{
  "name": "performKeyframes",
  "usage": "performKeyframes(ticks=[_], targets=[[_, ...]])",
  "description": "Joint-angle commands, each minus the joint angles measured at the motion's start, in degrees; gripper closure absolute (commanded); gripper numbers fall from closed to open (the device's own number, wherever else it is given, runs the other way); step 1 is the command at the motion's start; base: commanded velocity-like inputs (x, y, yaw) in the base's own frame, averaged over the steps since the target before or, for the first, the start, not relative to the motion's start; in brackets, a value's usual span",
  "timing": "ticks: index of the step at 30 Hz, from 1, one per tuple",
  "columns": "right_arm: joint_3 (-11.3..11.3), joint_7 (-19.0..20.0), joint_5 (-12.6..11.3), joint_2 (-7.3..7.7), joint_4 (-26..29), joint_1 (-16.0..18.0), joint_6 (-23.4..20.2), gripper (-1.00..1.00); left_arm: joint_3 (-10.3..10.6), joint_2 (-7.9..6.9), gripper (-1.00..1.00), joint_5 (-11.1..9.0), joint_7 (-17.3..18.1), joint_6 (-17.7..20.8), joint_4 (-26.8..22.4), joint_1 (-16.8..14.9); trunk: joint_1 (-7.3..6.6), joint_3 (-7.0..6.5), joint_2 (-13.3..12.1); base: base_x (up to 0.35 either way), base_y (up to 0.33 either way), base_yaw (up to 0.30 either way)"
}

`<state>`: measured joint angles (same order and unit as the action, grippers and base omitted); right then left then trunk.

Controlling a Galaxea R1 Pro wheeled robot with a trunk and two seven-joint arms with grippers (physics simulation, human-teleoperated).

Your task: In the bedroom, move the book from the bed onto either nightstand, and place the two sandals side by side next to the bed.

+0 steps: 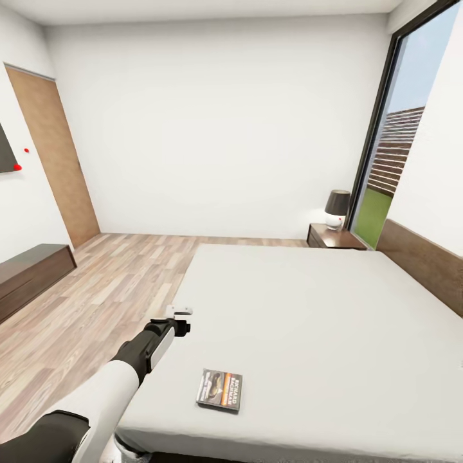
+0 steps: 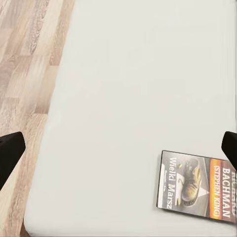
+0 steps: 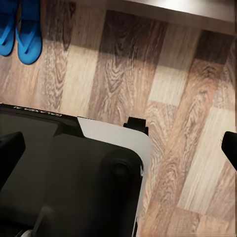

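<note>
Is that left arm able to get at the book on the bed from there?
Probably yes: the left gripper hangs open over the bed, the book lies flat nearby, and nothing stands between them.

Left arm stretched forward and low, white forearm running into a black wrist. Left gripper at its end, dark fingers; spread unclear from the head view. In the left wrist view, dark fingertips sit wide apart, nothing between. Right gripper's fingertips likewise wide, above the robot's dark base.

Wooden door at left wall – black-shaded lamp by window; low dark bench at left.
</note>
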<state>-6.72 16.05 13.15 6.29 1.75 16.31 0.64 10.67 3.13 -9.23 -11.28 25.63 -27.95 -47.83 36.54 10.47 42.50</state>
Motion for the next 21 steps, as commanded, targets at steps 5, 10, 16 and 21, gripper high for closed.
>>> performKeyframes(ticks=[5, 10, 16, 21], targets=[[-0.5, 0.2, 0.6, 0.03, 0.0, 0.0, 0.1, -1.00, 0.4, -0.03, -1.00, -0.6, -0.5, 0.3, -0.1, 0.0, 0.00, 0.09, 0.1, -0.064, -0.071, 0.000], [-0.5, 0.2, 0.6, 0.02, 0.0, 0.0, 0.1, -1.00, 0.4, 0.04, -1.00, -0.6, -0.5, 0.3, -0.1, 0.0, 0.00, 0.09, 0.1, -0.029, -0.051, 0.000], [-0.5, 0.2, 0.6, 0.03, 0.0, 0.0, 0.1, -1.00, 0.5, 0.15, -1.00, -0.6, -0.5, 0.3, 0.0, -0.1, 0.00, 0.09, 0.1, -0.046, -0.156, 0.000], [-0.5, 0.2, 0.6, 0.01, 0.0, 0.0, 0.1, -1.00, 0.5, 0.13, -1.00, -0.6, -0.6, 0.3, -0.1, -0.1, 0.00, 0.09, 0.1, -0.019, -0.082, 0.000]])
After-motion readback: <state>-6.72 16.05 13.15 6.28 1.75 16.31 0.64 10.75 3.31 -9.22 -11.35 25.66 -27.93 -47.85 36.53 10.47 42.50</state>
